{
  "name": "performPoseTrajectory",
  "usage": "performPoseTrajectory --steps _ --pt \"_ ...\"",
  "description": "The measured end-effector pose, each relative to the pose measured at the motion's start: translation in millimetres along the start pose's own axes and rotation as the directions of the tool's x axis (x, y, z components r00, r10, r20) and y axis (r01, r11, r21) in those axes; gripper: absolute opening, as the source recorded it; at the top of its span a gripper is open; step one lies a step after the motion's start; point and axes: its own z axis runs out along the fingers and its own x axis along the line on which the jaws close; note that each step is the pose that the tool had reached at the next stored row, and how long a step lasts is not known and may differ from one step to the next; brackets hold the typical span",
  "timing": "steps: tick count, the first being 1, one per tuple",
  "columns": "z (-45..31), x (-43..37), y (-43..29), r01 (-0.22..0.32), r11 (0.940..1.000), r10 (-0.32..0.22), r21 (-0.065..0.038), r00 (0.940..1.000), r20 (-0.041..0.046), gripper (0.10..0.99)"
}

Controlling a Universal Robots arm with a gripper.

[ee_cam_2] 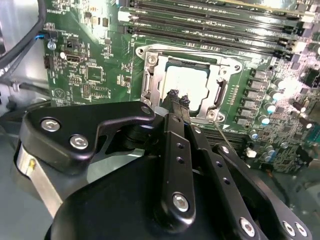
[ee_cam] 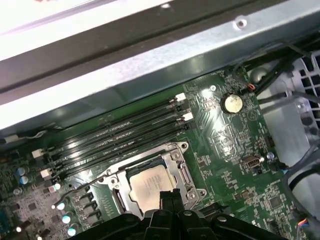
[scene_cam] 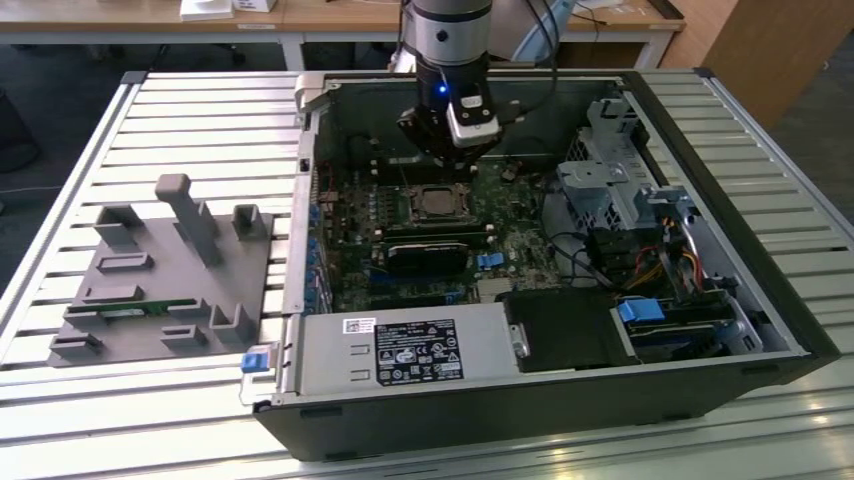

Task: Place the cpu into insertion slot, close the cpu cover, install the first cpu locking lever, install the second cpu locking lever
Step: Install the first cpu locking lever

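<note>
Gripper point(ee_cam_2: 179, 97) is pinched shut on nothing, tips just above the thin silver square metal cover frame point(ee_cam_2: 150, 82), probably to press it over the small tan-silver cpu chip point(ee_cam_2: 192, 80) underneath.

The pincer point(ee_cam: 170, 195) hides one edge of the cpu point(ee_cam: 149, 182) (first wrist view).

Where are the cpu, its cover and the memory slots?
cpu point(ee_cam: 150, 184), first wrist view, middle of its metal face.
cover point(ee_cam: 145, 161), first wrist view, frame bar nearest the slots.
memory slots point(ee_cam: 115, 142), first wrist view, middle of the rows.
</note>
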Motion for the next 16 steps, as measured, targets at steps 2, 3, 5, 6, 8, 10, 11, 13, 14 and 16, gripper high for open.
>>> performPoseTrajectory --steps 2,3,5,6,8,10,11,13,14,16 --pt "0.0 0.0 0.0 0.018 0.9998 -0.018 -0.001 0.9998 -0.0002 0.122" --pt "0.0 0.0 0.0 0.027 0.9996 -0.027 -0.002 0.9996 -0.0003 0.122" --pt "0.0 0.0 0.0 0.042 0.9991 -0.042 -0.004 0.9991 -0.0004 0.122" --pt "0.0 0.0 0.0 0.047 0.9989 -0.047 -0.004 0.9989 -0.0005 0.122" --pt "0.0 0.0 0.0 0.052 0.9986 -0.052 -0.004 0.9986 -0.0005 0.122" --pt "0.0 0.0 0.0 0.055 0.9985 -0.055 -0.005 0.9985 -0.0005 0.122" --pt "0.0 0.2 -0.1 0.057 0.9984 -0.057 -0.005 0.9984 -0.0006 0.122" --pt "0.0 0.5 -0.2 0.065 0.9979 -0.065 -0.006 0.9979 -0.0007 0.122" --pt "0.0 0.6 -0.3 0.078 0.997 -0.078 -0.007 0.997 -0.0007 0.122" --pt "0.0 0.7 -0.3 0.112 0.9936 -0.112 -0.01 0.9937 -0.0008 0.122"
